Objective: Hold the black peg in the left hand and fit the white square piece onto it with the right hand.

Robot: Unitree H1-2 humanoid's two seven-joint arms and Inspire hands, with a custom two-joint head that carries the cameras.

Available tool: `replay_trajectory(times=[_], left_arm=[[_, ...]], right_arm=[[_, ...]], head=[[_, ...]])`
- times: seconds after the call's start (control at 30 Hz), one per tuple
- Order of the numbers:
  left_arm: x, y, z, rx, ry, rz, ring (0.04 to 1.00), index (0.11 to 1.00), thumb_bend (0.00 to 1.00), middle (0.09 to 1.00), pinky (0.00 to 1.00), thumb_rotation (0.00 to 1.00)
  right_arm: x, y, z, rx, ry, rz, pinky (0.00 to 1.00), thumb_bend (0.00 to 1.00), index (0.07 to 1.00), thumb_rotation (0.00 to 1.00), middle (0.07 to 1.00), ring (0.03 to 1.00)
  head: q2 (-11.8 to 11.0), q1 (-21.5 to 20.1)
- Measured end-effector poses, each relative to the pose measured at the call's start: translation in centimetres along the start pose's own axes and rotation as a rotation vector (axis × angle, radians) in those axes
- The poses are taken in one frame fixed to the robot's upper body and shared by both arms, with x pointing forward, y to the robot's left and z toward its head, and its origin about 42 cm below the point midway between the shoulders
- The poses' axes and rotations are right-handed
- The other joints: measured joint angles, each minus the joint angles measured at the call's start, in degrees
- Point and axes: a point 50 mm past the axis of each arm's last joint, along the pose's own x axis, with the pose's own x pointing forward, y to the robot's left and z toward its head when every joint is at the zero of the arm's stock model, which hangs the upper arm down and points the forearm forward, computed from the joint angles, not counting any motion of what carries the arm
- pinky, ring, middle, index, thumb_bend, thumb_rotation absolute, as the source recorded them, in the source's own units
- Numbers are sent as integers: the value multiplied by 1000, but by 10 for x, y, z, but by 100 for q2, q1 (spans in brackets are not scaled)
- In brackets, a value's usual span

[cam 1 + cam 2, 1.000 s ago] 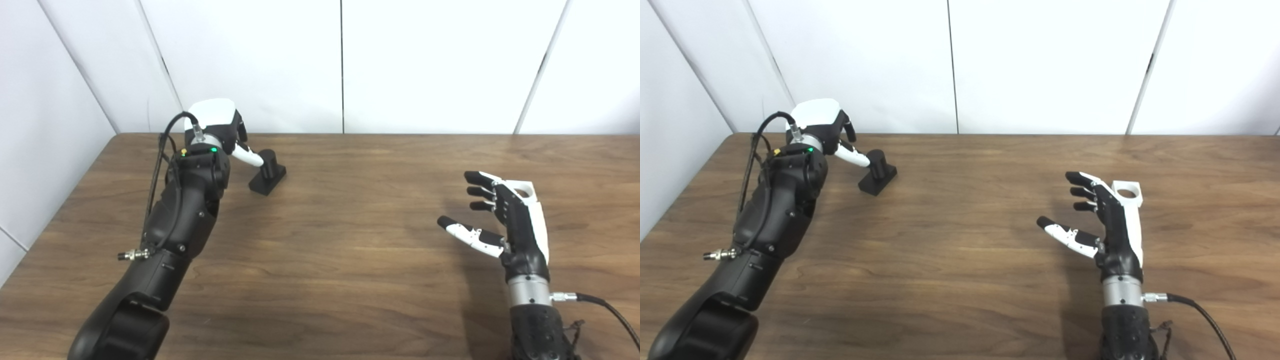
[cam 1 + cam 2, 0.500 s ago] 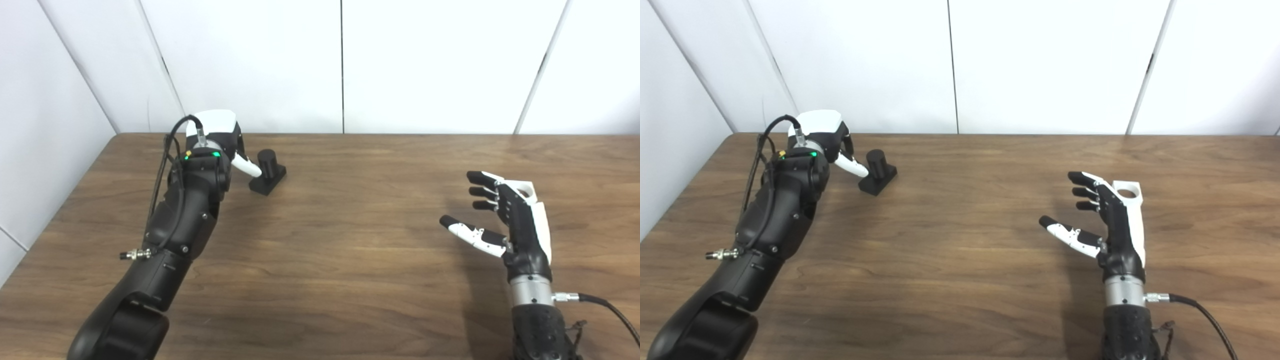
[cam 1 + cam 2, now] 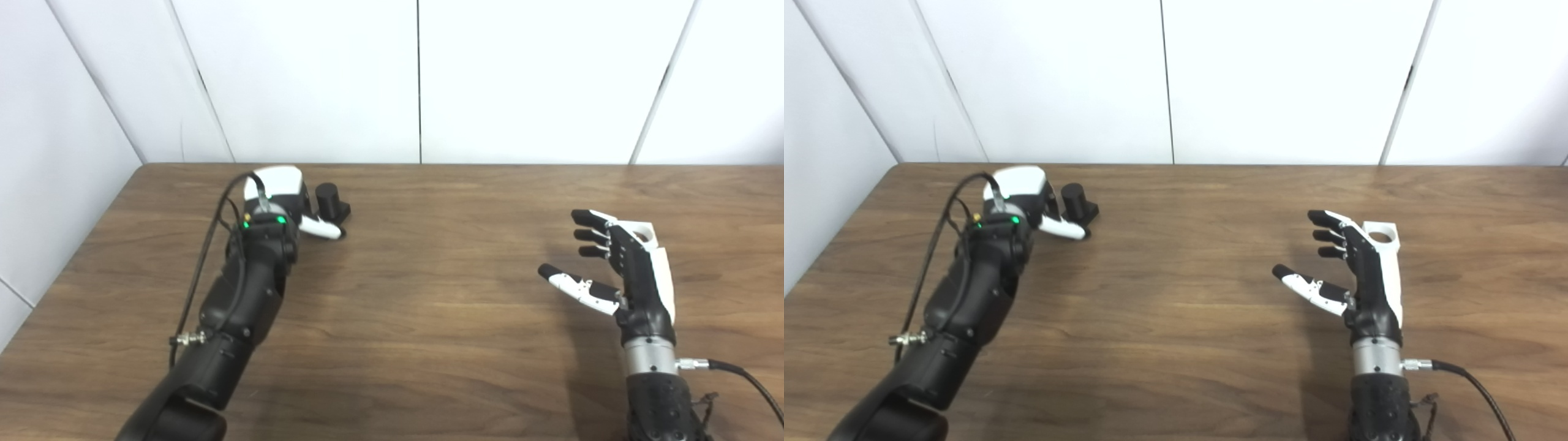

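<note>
Left robot hand (image 3: 285, 196): placed at the far left of the counter, white back turned up, just beside the black peg on its left. One white finger (image 3: 321, 228) is stretched rightward, low over the counter, in front of the peg's base. Whether the other fingers are closed on the peg cannot be told, as they are hidden under the hand.
Black peg (image 3: 1074, 199): found at the far left of the counter. Its short round post is seen upright on a flat dark base, long axis vertical, top end pointing up.
Right robot hand (image 3: 1350, 263): held above the near right part of the counter, spread wide, nothing grasped, fingertips pointing to the far side and leftward, thumb stretched to the left.
White square piece (image 3: 1381, 233): seen lying flat on the counter just behind the right robot hand, partly hidden by it, its round hole facing up.
Counter (image 3: 429, 294): brown wood grain, set against white wall panels.
</note>
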Motion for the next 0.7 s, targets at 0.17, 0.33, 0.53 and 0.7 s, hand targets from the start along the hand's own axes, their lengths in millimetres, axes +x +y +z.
replay_trajectory(times=[0.17,0.33,0.53,0.7], left_arm=[[2,-2,1,13,11,18,945,667,930,894,1000,664],[4,-8,6,21,13,48,968,751,947,959,1000,565],[8,-17,7,-33,-1,141,981,784,922,991,998,445],[9,-19,12,-79,-34,204,952,648,826,950,980,305]], right_arm=[[0,0,0,6,1,-4,657,688,723,43,764,727],[0,1,1,11,0,-6,661,688,722,32,763,727],[0,0,2,11,-1,-13,666,688,721,70,763,730],[0,-2,1,9,-1,-18,653,690,719,77,759,723]], head=[[9,0],[26,-53],[35,-53],[62,-44]])
